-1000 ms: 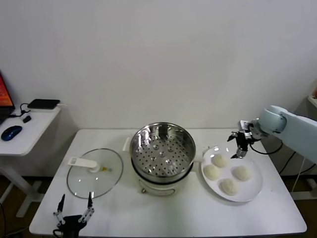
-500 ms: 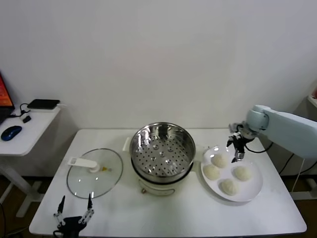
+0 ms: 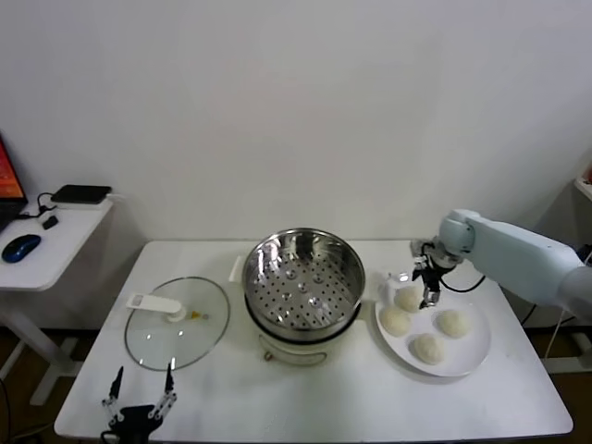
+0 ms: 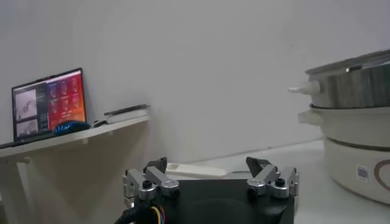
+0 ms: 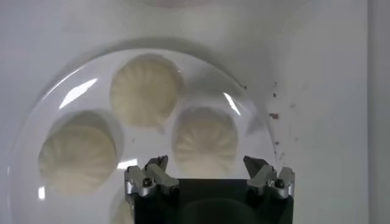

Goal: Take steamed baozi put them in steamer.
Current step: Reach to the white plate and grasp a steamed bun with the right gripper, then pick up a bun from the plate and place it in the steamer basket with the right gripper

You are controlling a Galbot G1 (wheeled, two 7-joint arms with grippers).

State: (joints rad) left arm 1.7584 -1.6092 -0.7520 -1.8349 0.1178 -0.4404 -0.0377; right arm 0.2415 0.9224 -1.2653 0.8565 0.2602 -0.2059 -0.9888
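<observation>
Four off-white baozi lie on a white plate [image 3: 469, 351] right of the steamer [image 3: 303, 277]: far left [image 3: 408, 298], near left [image 3: 395, 320], far right [image 3: 451, 322], front [image 3: 426, 348]. My right gripper [image 3: 427, 289] hangs open just above the far side of the plate, next to the far-left baozi. In the right wrist view the open gripper [image 5: 206, 164] frames one baozi [image 5: 205, 139], with others [image 5: 145, 90] [image 5: 77, 157] beside it. The steel steamer basket is empty. My left gripper [image 3: 139, 387] is parked open at the table's front left edge.
A flat glass lid [image 3: 176, 322] with a white handle lies left of the steamer. A side table [image 3: 46, 245] with a mouse stands at far left. In the left wrist view the open left gripper [image 4: 207, 165] faces the lid's white handle.
My right gripper has moved left from the plate's far right edge to above the far-left baozi, staying open. The left arm, baozi and steamer have not moved.
</observation>
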